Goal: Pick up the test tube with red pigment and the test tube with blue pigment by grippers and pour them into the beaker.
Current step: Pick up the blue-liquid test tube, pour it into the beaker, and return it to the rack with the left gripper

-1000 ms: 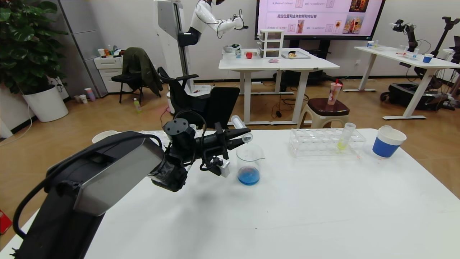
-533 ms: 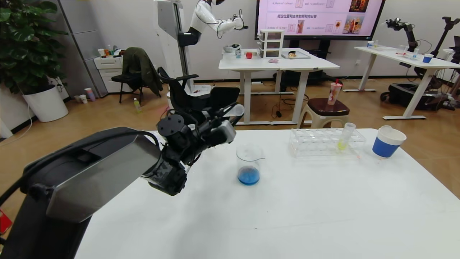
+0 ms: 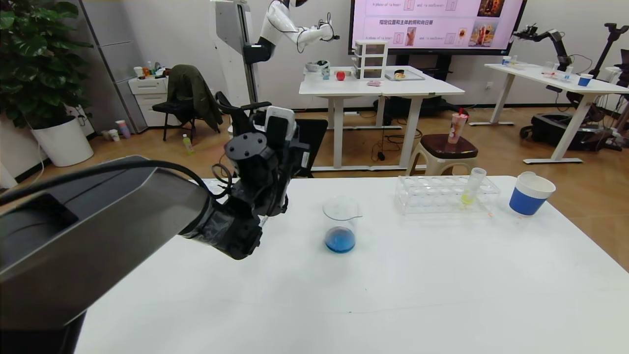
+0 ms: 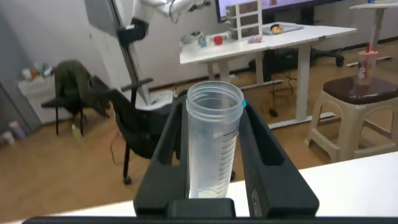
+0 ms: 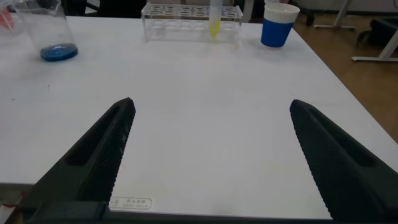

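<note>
My left gripper is raised over the table's far left, left of the beaker and clear of it. In the left wrist view it is shut on a clear tube held upright, emptied of blue liquid, with only a pale trace at its bottom. The beaker holds blue liquid at its bottom and also shows in the right wrist view. My right gripper is open and empty, low over the near right of the table. The test tube with red pigment is out of view.
A clear tube rack stands at the back right with a yellow-liquid tube in it. A blue-and-white paper cup stands right of the rack. Chairs and a stool stand beyond the white table's far edge.
My left gripper has drawn back to the left from above the beaker's mouth. It has turned the tube from tipped over the beaker to upright.
</note>
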Robot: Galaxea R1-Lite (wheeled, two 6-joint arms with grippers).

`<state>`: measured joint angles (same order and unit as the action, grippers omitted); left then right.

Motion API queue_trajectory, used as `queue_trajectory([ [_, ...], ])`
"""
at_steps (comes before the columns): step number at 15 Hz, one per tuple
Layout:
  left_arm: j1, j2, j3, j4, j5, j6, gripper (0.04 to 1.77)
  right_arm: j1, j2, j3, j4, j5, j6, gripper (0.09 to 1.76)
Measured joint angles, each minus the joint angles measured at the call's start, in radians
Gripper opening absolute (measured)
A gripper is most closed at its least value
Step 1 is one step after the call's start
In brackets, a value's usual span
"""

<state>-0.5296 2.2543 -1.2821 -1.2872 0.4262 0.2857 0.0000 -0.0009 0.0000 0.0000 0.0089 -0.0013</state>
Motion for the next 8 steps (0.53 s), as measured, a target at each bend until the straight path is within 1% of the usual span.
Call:
queue_trajectory([
  [1,-0.006,-0.026,0.006,0.073,0.025,-0.087,0.50,0.000,0.000,0.000,0.000,0.000,0.000,1.74],
  [2,-0.014,-0.054,0.018,0.145,0.033,-0.162,0.50,0.000,0.000,0.000,0.000,0.000,0.000,1.74],
  [3,-0.022,-0.083,0.035,0.210,0.040,-0.216,0.50,0.000,0.000,0.000,0.000,0.000,0.000,1.74],
  [4,-0.029,-0.107,0.059,0.232,0.045,-0.238,0.50,0.000,0.000,0.000,0.000,0.000,0.000,1.74],
  [6,-0.046,-0.146,0.120,0.235,0.047,-0.257,0.50,0.000,0.000,0.000,0.000,0.000,0.000,1.74],
  [8,-0.050,-0.173,0.168,0.203,0.044,-0.266,0.50,0.000,0.000,0.000,0.000,0.000,0.000,1.74],
])
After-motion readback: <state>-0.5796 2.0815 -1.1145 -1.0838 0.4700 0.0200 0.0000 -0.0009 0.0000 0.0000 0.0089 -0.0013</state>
